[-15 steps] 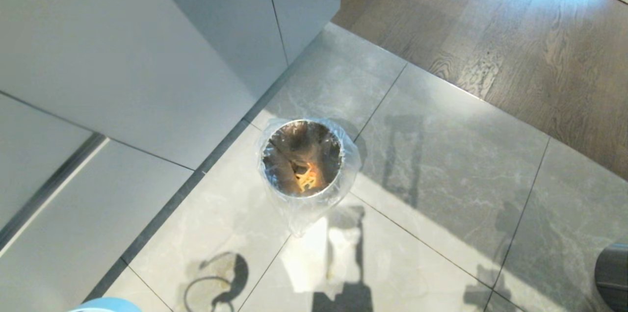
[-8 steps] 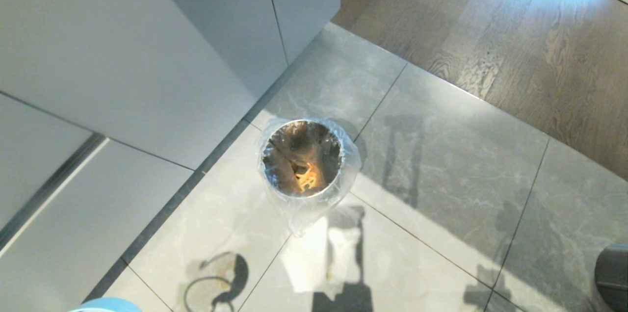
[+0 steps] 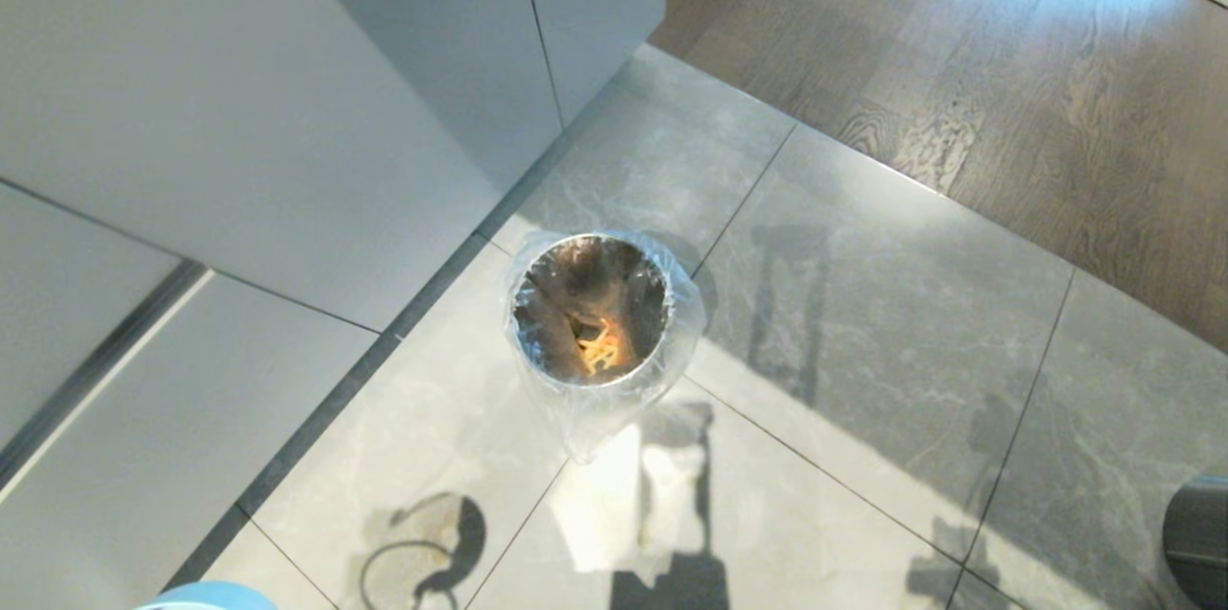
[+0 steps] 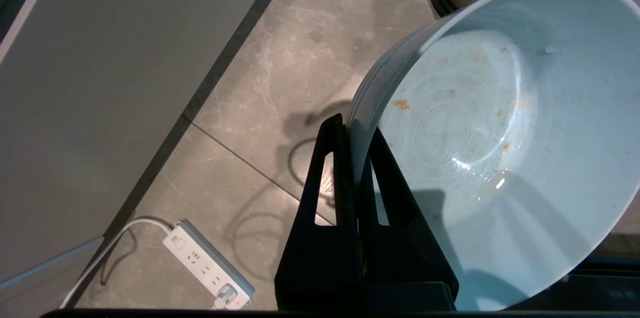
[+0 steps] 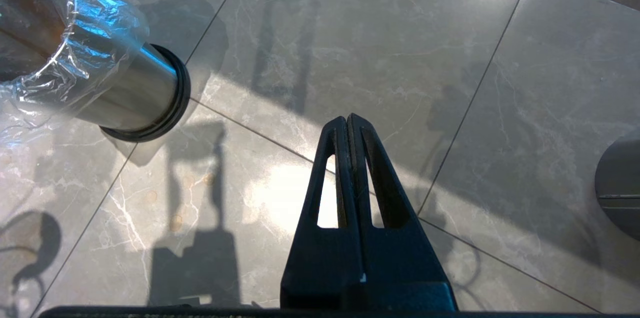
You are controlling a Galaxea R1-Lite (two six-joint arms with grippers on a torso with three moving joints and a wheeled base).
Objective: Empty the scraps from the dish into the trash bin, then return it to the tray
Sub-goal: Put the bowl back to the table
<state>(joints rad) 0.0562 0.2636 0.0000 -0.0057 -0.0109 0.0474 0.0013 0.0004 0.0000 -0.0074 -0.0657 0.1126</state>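
Note:
My left gripper is shut on the rim of the dish, a pale blue-white glossy bowl. One finger sits inside the rim and one outside. The dish holds only a few small orange specks and smears. Its edge just peeks into the head view at the bottom left. The trash bin, shiny metal with a crinkled clear liner, stands on the tiled floor ahead of me. Orange scraps lie at its bottom. My right gripper is shut and empty, hanging over bare tiles to the right of the trash bin. The tray is out of view.
White cabinet fronts rise to the left of the bin. A white power strip with its cord lies on the floor near the cabinet base. A dark grey cylindrical bin stands at the right edge. Wood flooring begins beyond the tiles.

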